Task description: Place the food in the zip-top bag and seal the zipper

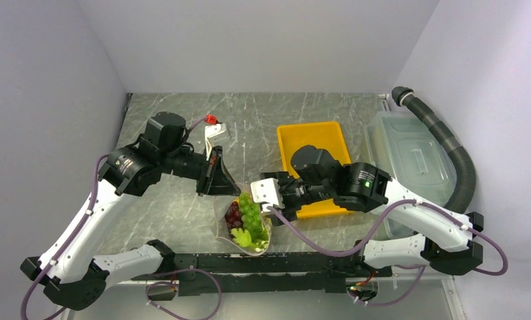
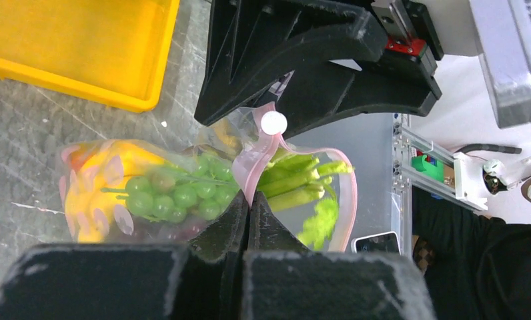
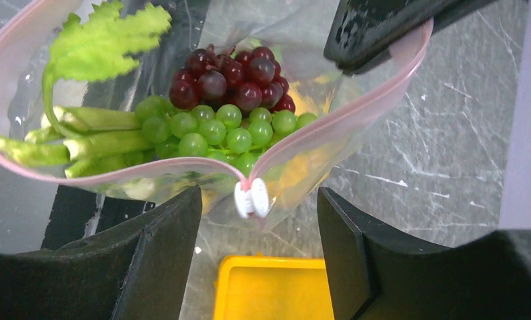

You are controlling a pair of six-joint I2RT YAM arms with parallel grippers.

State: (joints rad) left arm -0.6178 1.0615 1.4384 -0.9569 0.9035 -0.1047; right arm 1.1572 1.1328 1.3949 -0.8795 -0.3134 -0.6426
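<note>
Top view: the clear floppy plastic zip-top bag (image 1: 217, 223) lies on the grey marbled table (image 1: 169, 207) toward 6 o'clock. It holds purple grapes (image 1: 233, 215) and green grapes (image 1: 251, 212). A yellow rectangular tray (image 1: 313, 137) sits at 1 o'clock from it.

Left wrist view: the left pincer (image 2: 249, 200) is clamped shut on the narrow pink zipper strip (image 2: 253, 160), with pale green celery stalks (image 2: 293, 183) inside the bag.

Right wrist view: the right pincer (image 3: 259, 200) stands open. Its 2 fingers (image 3: 166, 247) flank the small white slider (image 3: 251, 198) without touching it.
</note>
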